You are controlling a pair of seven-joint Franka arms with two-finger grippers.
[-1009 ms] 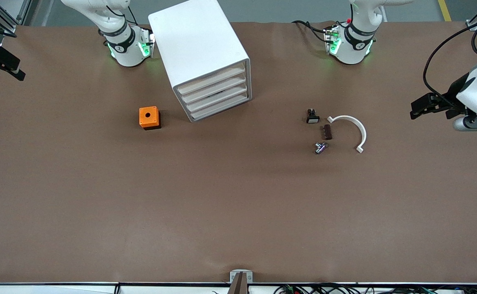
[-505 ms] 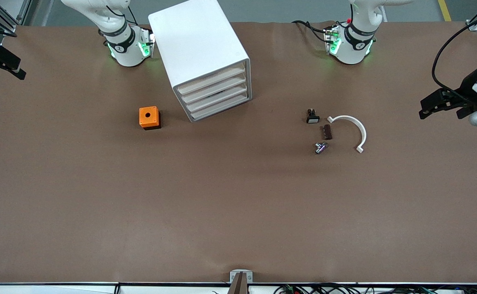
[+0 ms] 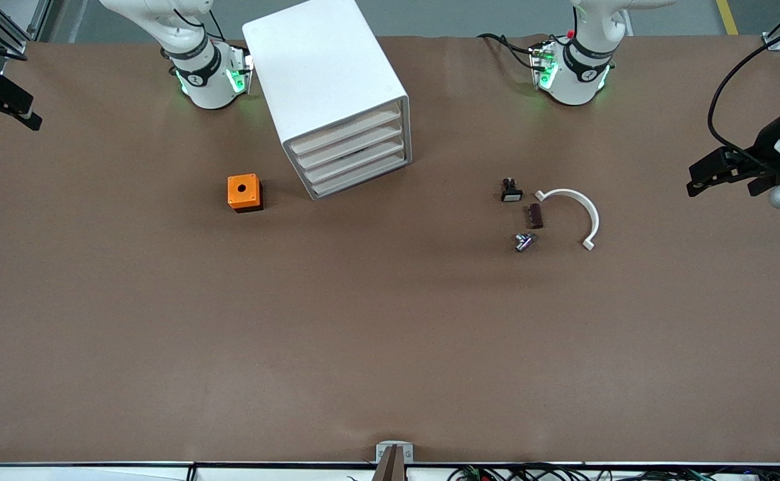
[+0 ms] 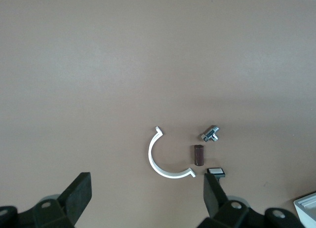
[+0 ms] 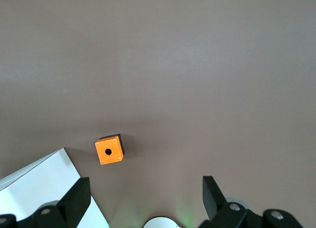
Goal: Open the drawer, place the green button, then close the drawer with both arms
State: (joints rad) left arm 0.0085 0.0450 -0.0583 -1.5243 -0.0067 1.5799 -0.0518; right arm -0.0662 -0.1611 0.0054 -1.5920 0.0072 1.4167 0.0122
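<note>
The white cabinet (image 3: pixel 326 87) stands between the arms' bases, and all four of its drawers are shut. The lowest drawer (image 3: pixel 361 176) shows its pale beige front flush with the others. No green-capped button is in view. My left gripper (image 3: pixel 700 179) is open and empty, over the left arm's end of the table; in the left wrist view (image 4: pixel 146 198) its jaws stand wide apart. My right gripper (image 3: pixel 25 115) is open and empty, over the right arm's end of the table; the right wrist view (image 5: pixel 144 201) shows the same. A cabinet corner (image 5: pixel 39 188) shows there.
An orange cube with a hole (image 3: pixel 244 192) sits beside the cabinet toward the right arm's end. Toward the left arm's end lie a black white-capped button (image 3: pixel 510 192), a brown cylinder (image 3: pixel 535 216), a metal fitting (image 3: pixel 525 242) and a white arc (image 3: pixel 573 212).
My left gripper has drawn away from the small parts toward the left arm's end of the table. The right gripper, the cabinet and the parts have not moved.
</note>
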